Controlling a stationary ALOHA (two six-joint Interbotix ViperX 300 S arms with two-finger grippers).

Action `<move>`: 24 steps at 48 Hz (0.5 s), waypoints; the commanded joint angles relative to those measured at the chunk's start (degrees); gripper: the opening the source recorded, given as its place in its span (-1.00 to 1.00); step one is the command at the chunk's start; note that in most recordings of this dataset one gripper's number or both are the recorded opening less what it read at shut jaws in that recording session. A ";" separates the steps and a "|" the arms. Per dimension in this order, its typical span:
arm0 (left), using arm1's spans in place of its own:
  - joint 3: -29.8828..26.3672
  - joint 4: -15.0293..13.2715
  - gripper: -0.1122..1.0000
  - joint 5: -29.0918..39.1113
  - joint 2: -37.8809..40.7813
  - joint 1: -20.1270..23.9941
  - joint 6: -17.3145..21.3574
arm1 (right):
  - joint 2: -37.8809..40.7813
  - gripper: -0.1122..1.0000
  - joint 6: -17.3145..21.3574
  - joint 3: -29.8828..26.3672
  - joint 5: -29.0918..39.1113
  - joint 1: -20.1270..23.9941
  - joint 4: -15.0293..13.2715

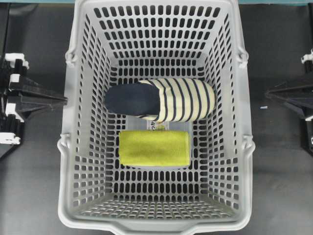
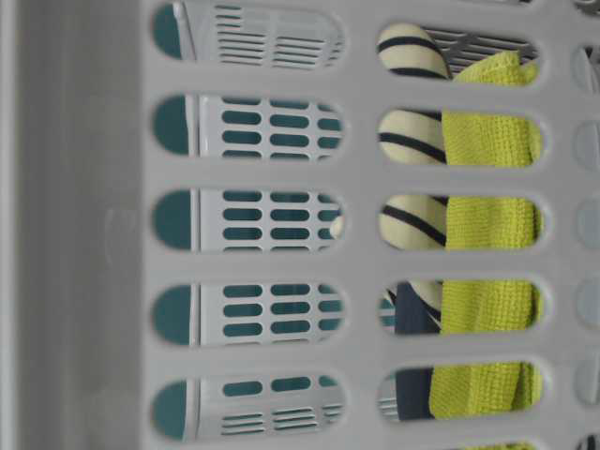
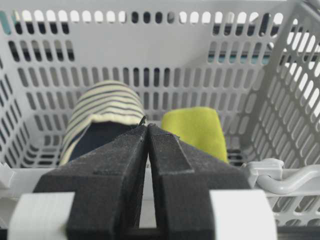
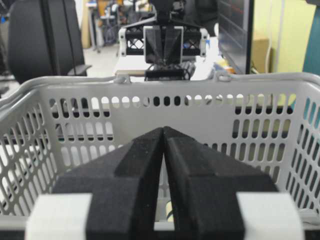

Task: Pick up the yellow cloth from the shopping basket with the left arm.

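The yellow cloth (image 1: 154, 148) lies flat on the floor of the light-grey shopping basket (image 1: 73, 147), just in front of a cream-and-navy striped slipper (image 1: 161, 99). The cloth also shows in the left wrist view (image 3: 195, 129) and through the wall slots in the table-level view (image 2: 487, 225). My left gripper (image 1: 65, 100) is shut and empty outside the basket's left wall; in its own view (image 3: 146, 128) its tips meet above the near rim. My right gripper (image 1: 267, 93) is shut and empty outside the right wall, and its tips touch in its own view (image 4: 163, 130).
The slipper (image 3: 102, 110) lies left of the cloth in the left wrist view. The basket's tall slotted walls (image 4: 200, 90) stand between both grippers and the cloth. The opposite arm (image 4: 164, 45) shows beyond the far rim. Dark table (image 1: 34, 186) surrounds the basket.
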 commanded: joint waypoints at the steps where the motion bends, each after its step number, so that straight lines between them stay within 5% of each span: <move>1: -3.60 2.37 -0.70 2.11 0.62 0.09 -1.05 | 0.53 -0.79 0.26 -0.44 -0.79 0.09 0.09; 24: -31.20 2.37 -0.80 36.04 14.77 -0.88 -1.32 | 0.53 -0.79 0.35 -0.18 -0.53 0.09 0.53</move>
